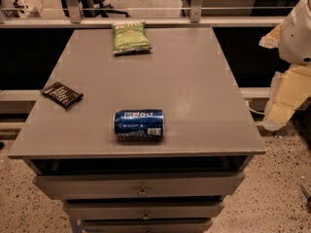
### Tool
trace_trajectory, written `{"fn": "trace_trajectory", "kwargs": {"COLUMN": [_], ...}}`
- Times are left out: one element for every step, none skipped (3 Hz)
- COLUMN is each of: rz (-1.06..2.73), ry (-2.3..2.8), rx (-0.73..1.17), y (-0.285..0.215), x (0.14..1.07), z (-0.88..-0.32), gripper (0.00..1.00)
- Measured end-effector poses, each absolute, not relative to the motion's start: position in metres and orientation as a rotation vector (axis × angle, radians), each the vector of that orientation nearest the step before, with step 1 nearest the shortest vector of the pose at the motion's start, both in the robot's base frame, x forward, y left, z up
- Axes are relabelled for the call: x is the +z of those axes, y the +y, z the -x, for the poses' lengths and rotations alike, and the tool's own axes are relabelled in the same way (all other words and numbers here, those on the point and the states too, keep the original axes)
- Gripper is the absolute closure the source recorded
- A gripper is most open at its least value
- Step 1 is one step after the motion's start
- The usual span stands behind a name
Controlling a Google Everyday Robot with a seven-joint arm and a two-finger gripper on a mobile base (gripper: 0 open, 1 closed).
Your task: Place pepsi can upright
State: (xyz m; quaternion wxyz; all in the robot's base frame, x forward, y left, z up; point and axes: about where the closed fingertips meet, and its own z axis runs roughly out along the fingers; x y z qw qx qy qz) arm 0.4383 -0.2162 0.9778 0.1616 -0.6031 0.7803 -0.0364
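Observation:
The pepsi can (pixel 139 124) is blue with white lettering and a white barcode patch. It lies on its side near the front edge of the grey table top (pixel 194 81), its long axis running left to right. My gripper (pixel 285 98) hangs at the right edge of the view, beyond the table's right side, well apart from the can. The white arm body (pixel 297 33) is above it. Nothing is in the gripper that I can see.
A green snack bag (pixel 130 37) lies at the back of the table. A flat black packet (pixel 62 94) lies at the left edge. Drawers (pixel 141 186) are below the top. A rail (pixel 146 8) runs behind the table. Speckled floor is to the right.

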Motion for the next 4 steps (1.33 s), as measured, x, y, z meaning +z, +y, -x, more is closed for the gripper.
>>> {"fn": "trace_trajectory", "kwargs": {"rz": [1.718, 1.731, 1.765, 1.79], "ry": [2.222, 2.215, 2.183, 2.143], "rx": [-0.108, -0.088, -0.036, 0.004], "y": [-0.214, -0.182, -0.114, -0.056], "x": [0.979, 0.968, 0.944, 0.917], "z": [-0.439, -0.443, -0.447, -0.454], "gripper": [0.0, 0.0, 0.0, 0.0]}}
